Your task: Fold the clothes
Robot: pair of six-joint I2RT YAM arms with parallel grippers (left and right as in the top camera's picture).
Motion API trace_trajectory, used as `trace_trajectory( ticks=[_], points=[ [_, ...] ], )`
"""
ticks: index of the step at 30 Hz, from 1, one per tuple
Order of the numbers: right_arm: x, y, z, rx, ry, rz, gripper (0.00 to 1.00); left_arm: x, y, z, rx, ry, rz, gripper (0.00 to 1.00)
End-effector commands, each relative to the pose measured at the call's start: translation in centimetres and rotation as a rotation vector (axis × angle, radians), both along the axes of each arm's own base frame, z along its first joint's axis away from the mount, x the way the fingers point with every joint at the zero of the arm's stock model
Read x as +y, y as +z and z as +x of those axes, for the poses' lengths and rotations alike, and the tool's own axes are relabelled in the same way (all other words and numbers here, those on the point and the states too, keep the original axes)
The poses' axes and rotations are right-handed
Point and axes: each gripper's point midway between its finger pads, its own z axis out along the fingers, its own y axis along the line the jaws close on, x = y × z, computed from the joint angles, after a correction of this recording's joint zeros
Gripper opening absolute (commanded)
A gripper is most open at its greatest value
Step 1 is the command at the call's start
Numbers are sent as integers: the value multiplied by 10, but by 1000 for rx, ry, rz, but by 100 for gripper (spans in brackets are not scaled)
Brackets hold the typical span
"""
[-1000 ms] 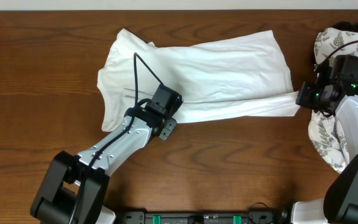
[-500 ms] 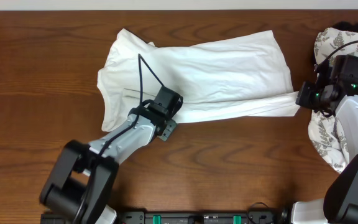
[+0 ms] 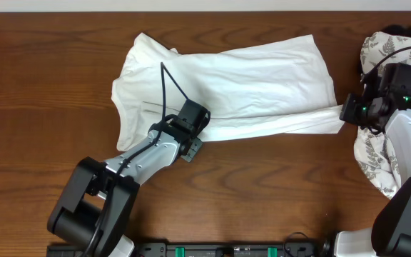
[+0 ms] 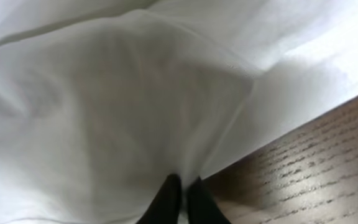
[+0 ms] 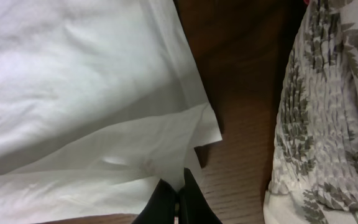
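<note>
The clothes include one plain white T-shirt (image 3: 241,78), spread crumpled across the middle of the brown table (image 3: 41,86). My left gripper (image 3: 204,120) sits at the shirt's near edge, shut on a pinch of white cloth (image 4: 135,112); its dark fingertips (image 4: 168,190) squeeze the fabric where it meets the wood. My right gripper (image 3: 345,111) is shut on the shirt's right corner (image 5: 166,155), which is pulled out into a taut strip toward the right. No chest print shows.
A white cloth with grey fern-leaf print (image 3: 398,57) lies bunched at the right edge, under and beside my right arm; the right wrist view shows the fern-leaf cloth (image 5: 328,112) close to the gripper. Bare wood lies left of and in front of the shirt.
My left gripper has closed on the shirt's near edge. Its arm base shifted slightly right. The right arm and the shirt's taut corner have not moved.
</note>
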Motion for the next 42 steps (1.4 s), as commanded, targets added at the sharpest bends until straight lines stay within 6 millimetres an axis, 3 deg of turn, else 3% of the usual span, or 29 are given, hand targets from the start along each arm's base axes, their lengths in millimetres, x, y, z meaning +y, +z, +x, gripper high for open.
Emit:
trace_trajectory(
  ticks=[1,11,26,33,42],
  points=[
    [0,-4,-2,9,-15,9,1,1,4,1,-10,18,-4,6],
    [0,-4,-2,10,-15,9,1,-5,59,20,-146,31,-83,6],
    [0,-4,-2,10,-15,10,1,18,82,69,-314,124,-148,6],
    [-1,-3,0,1,-15,7,1,13,92,88,-396,121,-182,6],
    [-2,-1,5,-19,-14,1,1,12,77,111,-442,116,-183,6]
  ],
)
